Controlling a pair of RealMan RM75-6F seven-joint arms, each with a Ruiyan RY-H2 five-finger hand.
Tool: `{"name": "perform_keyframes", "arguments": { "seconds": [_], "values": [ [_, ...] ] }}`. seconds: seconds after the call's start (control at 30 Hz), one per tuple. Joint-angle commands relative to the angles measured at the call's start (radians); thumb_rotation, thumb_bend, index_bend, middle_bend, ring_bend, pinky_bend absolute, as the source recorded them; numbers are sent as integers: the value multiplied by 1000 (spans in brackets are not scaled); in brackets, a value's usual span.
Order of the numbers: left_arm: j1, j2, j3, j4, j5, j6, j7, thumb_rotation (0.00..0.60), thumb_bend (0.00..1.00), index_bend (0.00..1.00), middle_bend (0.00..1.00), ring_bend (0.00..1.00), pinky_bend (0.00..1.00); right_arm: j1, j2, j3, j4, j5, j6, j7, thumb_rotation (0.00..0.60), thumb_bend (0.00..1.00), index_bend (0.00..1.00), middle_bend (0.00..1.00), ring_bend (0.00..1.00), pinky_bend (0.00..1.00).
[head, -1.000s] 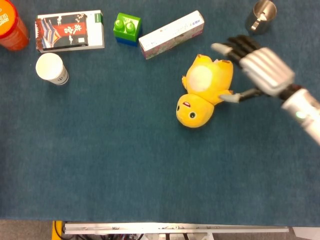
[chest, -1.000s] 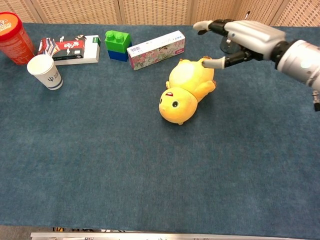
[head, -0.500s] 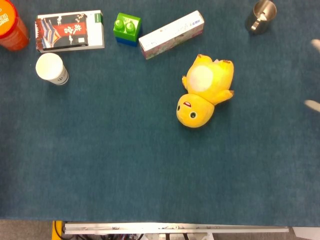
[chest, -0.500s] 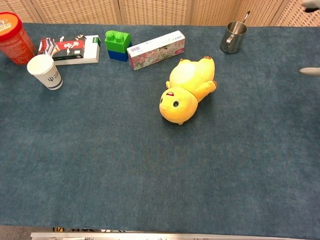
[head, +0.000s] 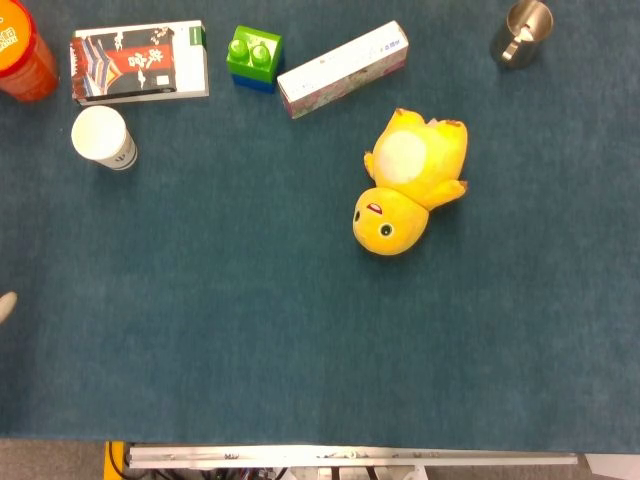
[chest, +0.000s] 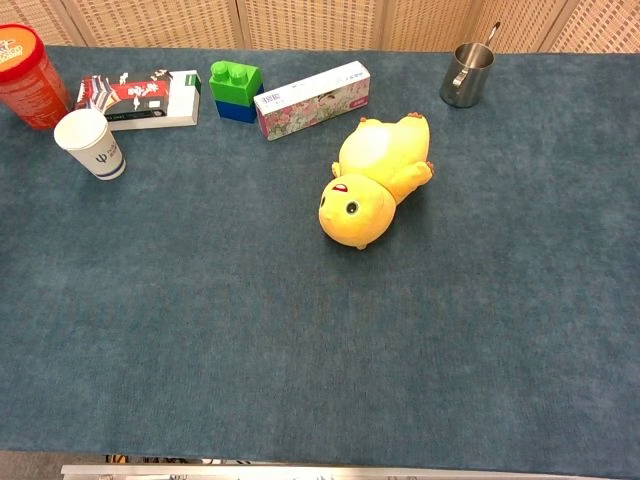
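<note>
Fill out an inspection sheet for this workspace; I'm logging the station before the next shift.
Surface: blue table cover, flat, no spills seen.
Job's things: yellow plush toy on its back, head toward the near edge, nothing touching it.
Clutter: far side holds red canister, paper cup, printed box, green-and-blue block, long floral box, metal cup.
Hands: left hand shows only a pale tip at the head view's left edge, state unreadable; right hand not in view.
Cables: dark wires seen beyond the near edge, by the metal rail.
Surroundings: woven wall panels behind; metal rail at near edge.
</note>
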Motion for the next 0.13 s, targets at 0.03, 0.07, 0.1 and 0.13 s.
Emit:
{"name": "perform_keyframes", "arguments": {
  "seconds": [0.03, 0.07, 0.1, 0.13],
  "values": [
    [0, 0, 1, 1, 0, 1, 0, 600, 149, 124, 103, 93, 4, -11, 0, 4, -1, 3, -4, 6, 435, 0, 65, 152, 0, 19],
    [0, 0, 1, 1, 0, 1, 0, 600, 149, 124, 103, 93, 4, -14, -1, 6, -2, 2, -3, 6, 435, 0, 65, 152, 0, 19],
    [0, -1, 1, 2, 0, 1, -1, 600, 149, 124, 103, 93, 4, -16, -1, 8, -3, 0, -3, 6, 435, 0, 65, 152, 0, 19],
    [0, -1, 1, 3, -2, 1, -1, 600, 149, 124, 103, 93, 4, -19, -1, 11, -4, -3, -2, 7, 434, 0, 65, 152, 0, 19]
  ]
}}
